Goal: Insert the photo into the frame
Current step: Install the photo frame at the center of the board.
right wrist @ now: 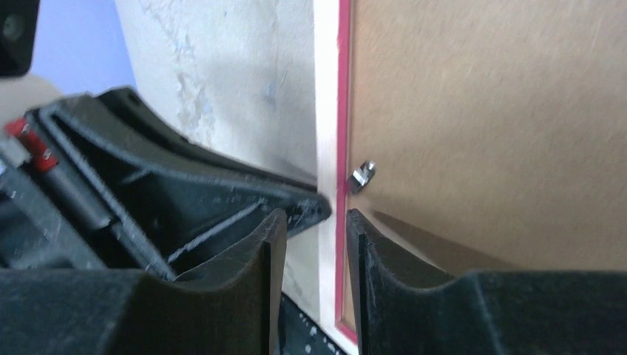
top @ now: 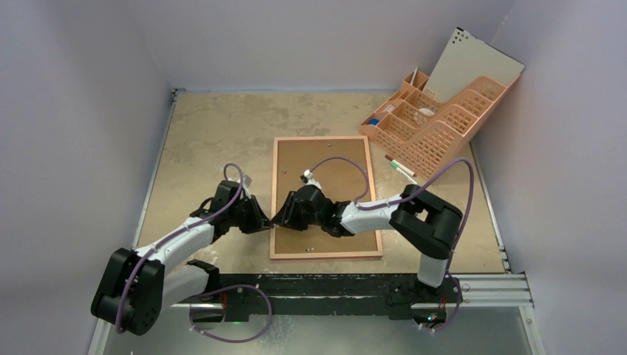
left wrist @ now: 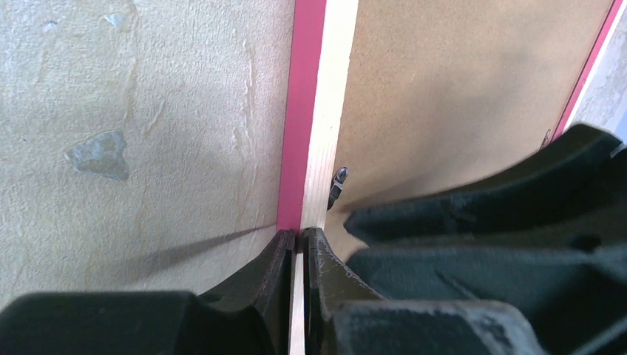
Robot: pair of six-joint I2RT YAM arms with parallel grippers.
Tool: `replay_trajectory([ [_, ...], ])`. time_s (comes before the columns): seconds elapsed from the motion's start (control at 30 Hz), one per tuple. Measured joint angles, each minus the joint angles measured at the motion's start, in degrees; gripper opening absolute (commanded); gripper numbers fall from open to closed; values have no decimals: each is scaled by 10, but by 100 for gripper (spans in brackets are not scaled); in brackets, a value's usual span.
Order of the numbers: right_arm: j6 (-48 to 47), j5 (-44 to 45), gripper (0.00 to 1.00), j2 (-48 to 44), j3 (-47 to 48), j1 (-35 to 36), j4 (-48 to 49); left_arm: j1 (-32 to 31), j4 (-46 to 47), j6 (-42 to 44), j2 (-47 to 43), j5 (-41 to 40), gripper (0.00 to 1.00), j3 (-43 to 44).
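Frame [top: 325, 255] lies back-up in the middle of the table [top: 214, 133], pale wood side showing, pink visible along its outer and inner edges. The brown backing board [top: 296, 159] sits inside it, and one small metal clip [left wrist: 337, 185] is seen at the left rail. Left gripper [left wrist: 298, 248] is at that left rail from outside, nearly shut fingertips resting on the wood strip, likely to pin or tip the frame. Right gripper [right wrist: 316, 222] reaches across the board to the same rail, right next to the left one. Its jaws are apart and straddle the rail, inner finger about touching, outer finger with a gap, so it is not gripping yet. Probably it is lining up on the rail or heading for the clip. The photo is not in view in any camera; whether it is under the board can't be told. A peach organiser [top: 432, 122] and pens [top: 403, 168] sit at far right, well apart from the work.
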Motion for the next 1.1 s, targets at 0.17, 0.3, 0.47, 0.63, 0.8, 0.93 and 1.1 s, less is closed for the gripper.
replay_trajectory([
  [0.17,27,4,26,-29,-17,11,-5,0,-2,0,0,0,19,0],
  [0.3,40,4,29,-27,-20,11,-10,-1,-3,0,1,0,20,0],
  [0.47,52,11,39,-18,-20,11,-23,-1,-1,-1,5,0,12,0],
  [0.63,65,9,37,-12,-17,11,-24,-1,0,-3,5,0,0,0],
  [0.8,77,9,36,7,2,10,-17,0,-3,-3,6,0,0,2],
  [0.93,81,8,37,14,9,5,-16,0,-4,-5,6,0,0,2],
  [1.1,81,9,38,14,9,5,-14,0,-4,-5,7,0,0,3],
])
